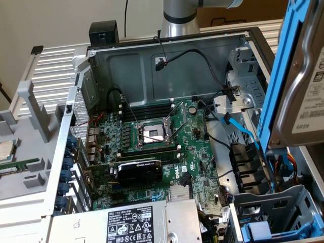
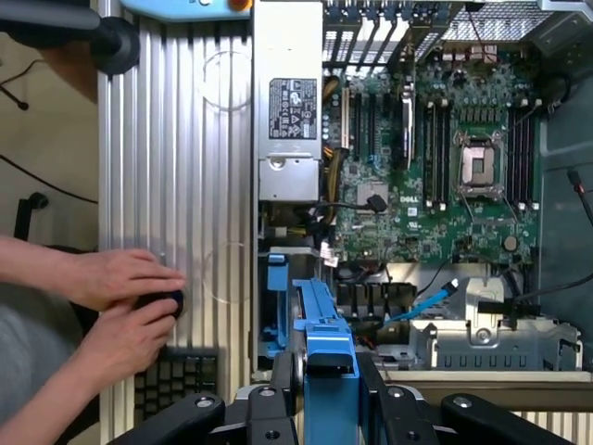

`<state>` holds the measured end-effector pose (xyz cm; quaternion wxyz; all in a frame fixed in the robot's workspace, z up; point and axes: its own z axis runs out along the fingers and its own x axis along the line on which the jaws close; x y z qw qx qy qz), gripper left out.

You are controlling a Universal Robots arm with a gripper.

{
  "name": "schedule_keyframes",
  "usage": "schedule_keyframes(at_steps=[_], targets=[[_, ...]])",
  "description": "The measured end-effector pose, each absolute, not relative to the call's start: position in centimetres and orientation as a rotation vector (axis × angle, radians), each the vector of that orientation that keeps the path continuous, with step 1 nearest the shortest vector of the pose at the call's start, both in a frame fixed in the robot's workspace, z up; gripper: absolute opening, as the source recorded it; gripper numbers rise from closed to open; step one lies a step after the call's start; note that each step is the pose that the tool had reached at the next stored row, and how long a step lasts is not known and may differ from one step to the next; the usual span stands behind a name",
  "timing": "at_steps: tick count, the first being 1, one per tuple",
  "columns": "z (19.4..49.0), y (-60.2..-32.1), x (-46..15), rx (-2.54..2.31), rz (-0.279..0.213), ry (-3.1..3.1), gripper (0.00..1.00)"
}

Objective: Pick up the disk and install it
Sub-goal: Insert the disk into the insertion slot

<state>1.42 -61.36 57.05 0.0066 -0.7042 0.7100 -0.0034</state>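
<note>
The gripper [image 2: 328,373] has its black fingers closed narrow on the disk [image 1: 304,86], a rectangular silver-metal hard drive with a white label, clipped into a bright blue plastic frame. The disk hangs tilted in the air above the drive-cage side of the open grey steel computer case [image 1: 152,61], at the exterior view's right, touching nothing there.

Below it in the cage sits a second blue plastic carrier [image 1: 260,233] with a pale tab. A flat blue ribbon cable [image 1: 238,129] and loose black cables [image 1: 202,55] cross the space between the cage and the green motherboard [image 1: 197,152].

On the board are a square bare-metal processor socket [image 1: 153,133] and a black matt graphics card [image 1: 139,169]. A silver sheet-metal power supply box [image 1: 147,223] with a printed label lies along the case's near edge.

In the wrist view the case rests on a ribbed aluminium bench [image 2: 176,139]. At the bench's edge a person's two hands [image 2: 120,278] rest near a black keyboard [image 2: 176,380].
</note>
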Motion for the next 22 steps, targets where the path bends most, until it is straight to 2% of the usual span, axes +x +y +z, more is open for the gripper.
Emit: schedule_keyframes(at_steps=[22], targets=[[53.1,-63.2,1.4,-2.141,-0.011,2.281,0.36]])
